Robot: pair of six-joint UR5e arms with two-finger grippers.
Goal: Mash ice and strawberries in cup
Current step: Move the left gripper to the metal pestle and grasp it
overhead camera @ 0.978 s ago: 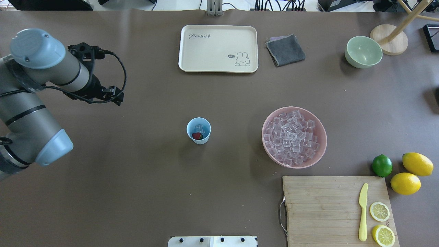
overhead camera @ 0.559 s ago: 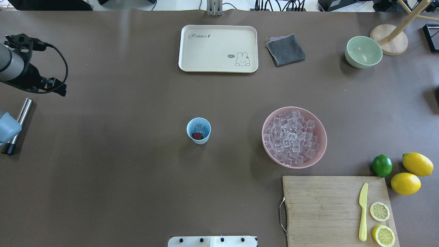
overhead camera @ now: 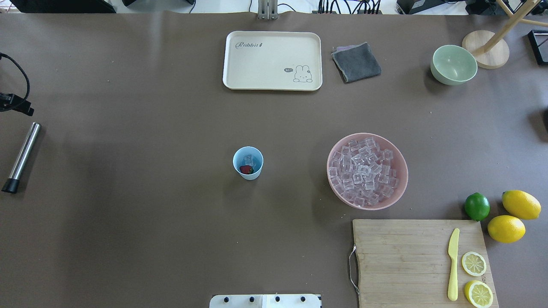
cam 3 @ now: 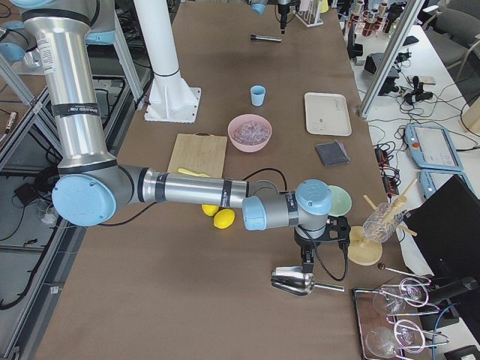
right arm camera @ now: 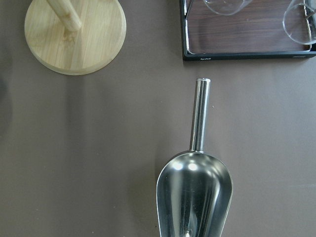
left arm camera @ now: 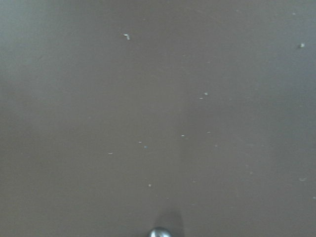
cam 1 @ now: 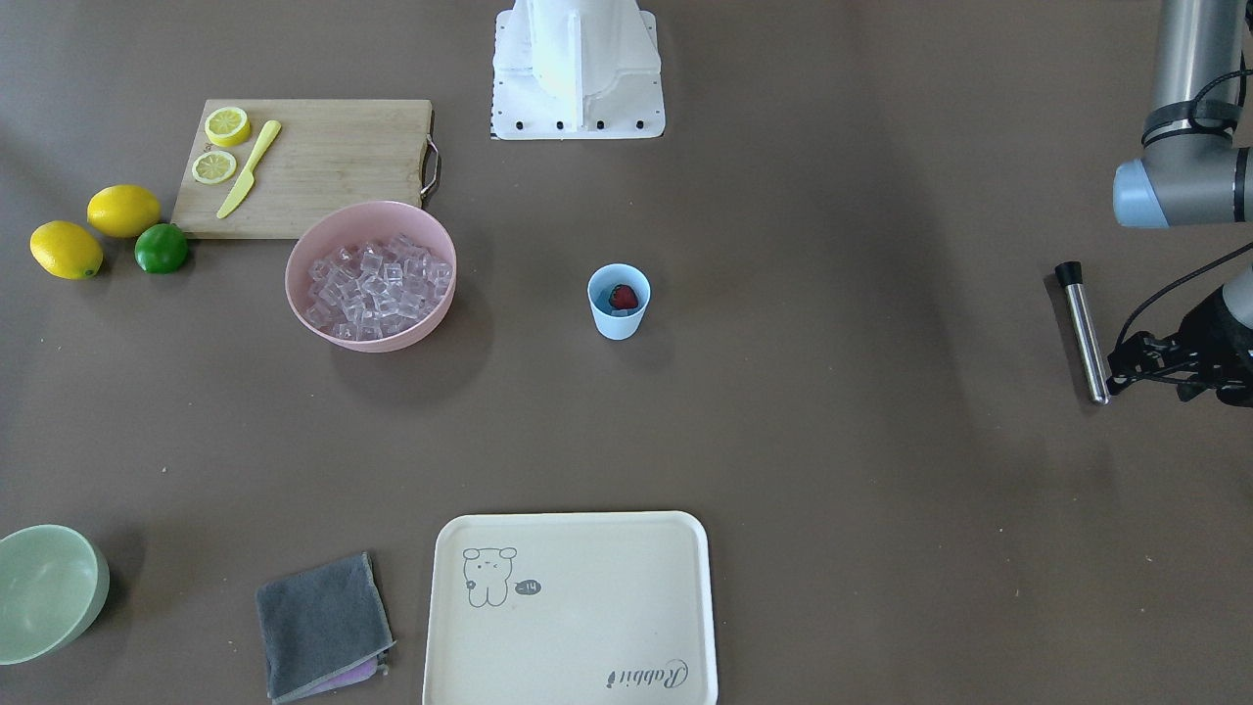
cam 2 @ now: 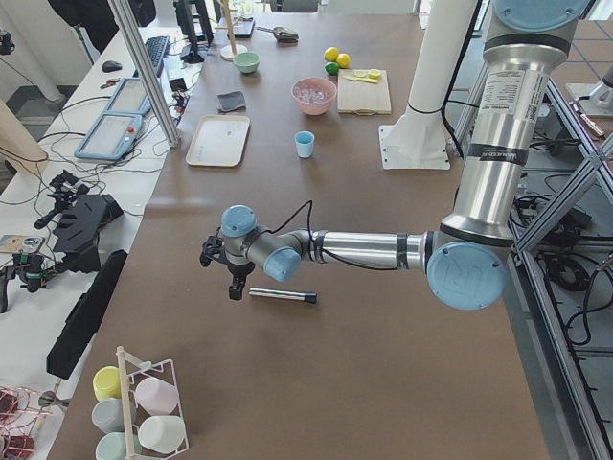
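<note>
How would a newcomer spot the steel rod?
Go to the table's end on the robot's left, far from the pale-blue cup. The steel rod lies flat there: a plain shiny cylinder with a black cap at one end.

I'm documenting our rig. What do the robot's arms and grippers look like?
The left arm and right arm are round silver tubes with pale-blue joint caps and black bands; one left-arm cap bears a white logo. The left gripper and right gripper are black, each with a black cable looping at the wrist.
</note>
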